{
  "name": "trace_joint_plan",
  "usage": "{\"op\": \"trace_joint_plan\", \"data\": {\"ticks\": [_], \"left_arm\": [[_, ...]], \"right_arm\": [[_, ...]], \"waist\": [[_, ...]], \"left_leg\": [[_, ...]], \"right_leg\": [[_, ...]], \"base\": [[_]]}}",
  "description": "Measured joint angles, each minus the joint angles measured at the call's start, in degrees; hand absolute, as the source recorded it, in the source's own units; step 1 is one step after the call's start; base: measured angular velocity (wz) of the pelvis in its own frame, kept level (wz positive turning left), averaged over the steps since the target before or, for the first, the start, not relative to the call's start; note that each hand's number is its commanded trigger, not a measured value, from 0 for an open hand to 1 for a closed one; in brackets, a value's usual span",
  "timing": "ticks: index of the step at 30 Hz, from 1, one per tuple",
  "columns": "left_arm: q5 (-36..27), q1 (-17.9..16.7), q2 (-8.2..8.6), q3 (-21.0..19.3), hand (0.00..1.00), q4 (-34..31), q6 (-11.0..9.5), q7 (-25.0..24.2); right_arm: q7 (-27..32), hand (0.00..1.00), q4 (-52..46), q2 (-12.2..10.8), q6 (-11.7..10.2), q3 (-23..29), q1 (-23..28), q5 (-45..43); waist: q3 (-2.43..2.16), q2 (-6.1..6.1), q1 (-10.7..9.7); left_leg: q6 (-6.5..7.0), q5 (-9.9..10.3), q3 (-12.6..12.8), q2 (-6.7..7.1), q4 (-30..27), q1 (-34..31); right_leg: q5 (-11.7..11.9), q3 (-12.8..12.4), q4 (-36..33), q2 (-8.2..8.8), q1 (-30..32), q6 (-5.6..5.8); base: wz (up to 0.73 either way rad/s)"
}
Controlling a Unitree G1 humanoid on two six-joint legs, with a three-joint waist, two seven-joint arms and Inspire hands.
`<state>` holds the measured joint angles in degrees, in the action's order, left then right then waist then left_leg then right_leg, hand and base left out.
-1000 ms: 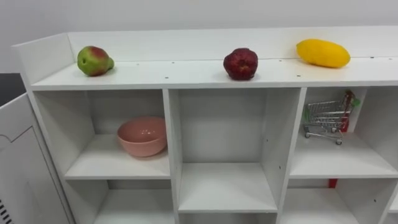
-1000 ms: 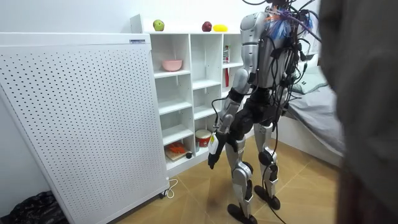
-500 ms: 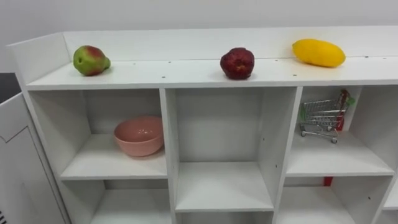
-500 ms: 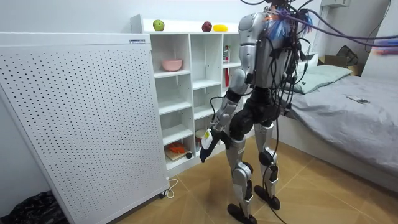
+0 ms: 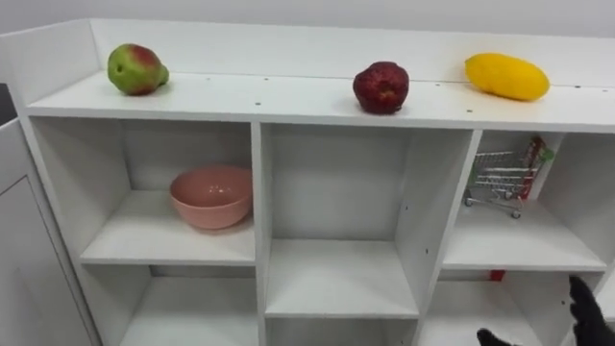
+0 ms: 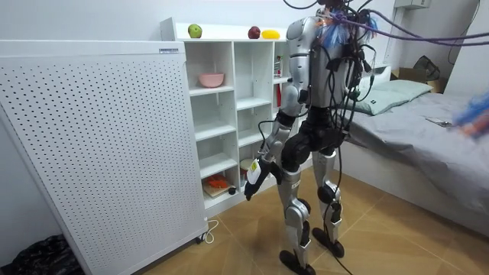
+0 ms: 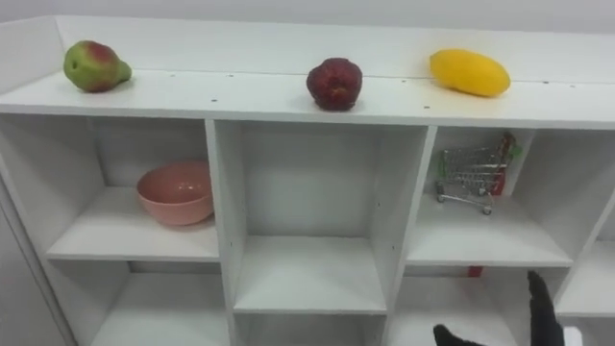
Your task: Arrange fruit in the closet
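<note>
On the top of the white closet (image 5: 259, 192) lie a green-red pear (image 5: 135, 69) at the left, a dark red apple (image 5: 381, 86) in the middle and a yellow mango (image 5: 506, 76) at the right. My right hand (image 5: 583, 309) rises at the lower right, in front of the lower right shelves, with its fingers straight and the thumb spread, holding nothing. My left hand (image 6: 252, 179) hangs low by my thigh in the room view. I stand facing the closet, about a step away from it.
A pink bowl (image 5: 211, 196) sits in the upper left compartment and a toy shopping cart (image 5: 502, 179) in the upper right one. A white pegboard panel (image 6: 92, 145) stands at the room view's left and a bed (image 6: 428, 153) at its right.
My right hand has come up into the lower right corner. The eye view has shifted closer to the shelves. In the room view my left arm has swung forward a little.
</note>
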<state>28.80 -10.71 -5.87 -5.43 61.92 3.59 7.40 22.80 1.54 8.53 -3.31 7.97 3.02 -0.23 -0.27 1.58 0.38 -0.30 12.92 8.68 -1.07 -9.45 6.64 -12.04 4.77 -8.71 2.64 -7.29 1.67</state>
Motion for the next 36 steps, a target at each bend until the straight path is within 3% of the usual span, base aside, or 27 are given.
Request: {"op": "trace_joint_plan", "data": {"ticks": [2, 7, 9, 12, 19, 25, 30, 36], "left_arm": [[-0.12, -0.43, -0.01, 0.11, 0.0, 0.2, -0.93, 0.24], [-1.16, -0.62, -0.15, 0.14, 0.0, 0.75, -2.13, 1.11], [-1.26, -0.63, -0.51, 0.3, 0.0, 0.8, -2.57, 1.14], [-1.17, -0.8, -1.2, 2.3, 0.0, 1.11, -2.74, 1.05], [-0.48, 0.25, -1.32, 2.24, 0.0, 1.16, -2.79, 0.58], [0.77, -0.07, -1.43, 2.22, 0.0, 0.88, -2.62, -1.82], [0.98, 0.14, -1.91, 2.31, 0.0, -0.42, -2.27, -1.51], [0.99, 0.75, -2.22, 2.35, 0.0, -0.38, -2.03, -1.43]], "right_arm": [[0.74, 0.0, -4.26, 0.06, -0.57, 0.01, -1.08, -0.33], [2.62, 0.0, -10.33, 0.65, -2.2, -0.13, -4.61, -0.92], [2.76, 0.0, -11.81, 0.66, -3.79, -0.26, -6.52, -2.25], [2.71, 0.0, -11.81, 0.68, -4.84, -0.67, -8.51, -2.55], [1.99, 0.0, -11.81, 1.9, -5.64, -2.22, -11.91, -4.19], [1.98, 0.0, -11.51, 3.07, -5.64, -2.21, -18.1, -4.25], [2.03, 0.0, -11.46, 3.15, -5.48, -2.27, -20.35, -4.16], [1.9, 0.0, -5.44, 5.26, -5.37, -2.29, -24.45, -0.39]], "waist": [[-0.11, -0.29, -0.07], [0.39, 0.26, 0.1], [0.75, 0.65, 0.18], [0.72, 0.9, 0.4], [0.47, 0.9, 1.56], [0.43, 0.97, 2.08], [0.39, 2.13, 3.38], [0.93, 3.05, 4.55]], "left_leg": [[-0.01, -0.01, 0.03, -0.14, 0.0, 0.08], [-0.01, 0.0, 0.05, -0.28, -0.01, 0.47], [-0.01, -0.01, 0.08, -0.27, -0.09, 0.71], [-0.01, 0.0, -0.01, -0.26, -0.21, 0.87], [-0.02, -0.01, -0.43, -0.37, -1.21, -0.95], [-0.04, -0.05, -1.1, -0.35, -1.27, -1.16], [-0.04, -0.05, -3.29, -0.26, -1.26, -1.11], [-0.05, -0.06, -4.18, -0.17, -1.39, -1.33]], "right_leg": [[0.0, 0.1, -0.03, -0.13, -0.03, -0.01], [0.09, 0.15, -0.03, -0.26, -0.4, -0.15], [0.11, 0.2, -0.05, -0.23, -0.69, -0.18], [0.15, 0.26, -0.08, -0.21, -0.94, -0.21], [0.37, 0.81, -0.67, -0.22, 0.45, -0.41], [0.37, 1.96, -0.89, -0.22, 0.49, -0.41], [0.37, 3.55, -0.88, -0.22, -0.12, -0.41], [0.37, 4.9, -0.92, -0.1, -0.39, -0.41]], "base": [[-0.02], [0.0], [0.0], [0.0], [0.01], [0.02], [0.12], [0.09]]}}
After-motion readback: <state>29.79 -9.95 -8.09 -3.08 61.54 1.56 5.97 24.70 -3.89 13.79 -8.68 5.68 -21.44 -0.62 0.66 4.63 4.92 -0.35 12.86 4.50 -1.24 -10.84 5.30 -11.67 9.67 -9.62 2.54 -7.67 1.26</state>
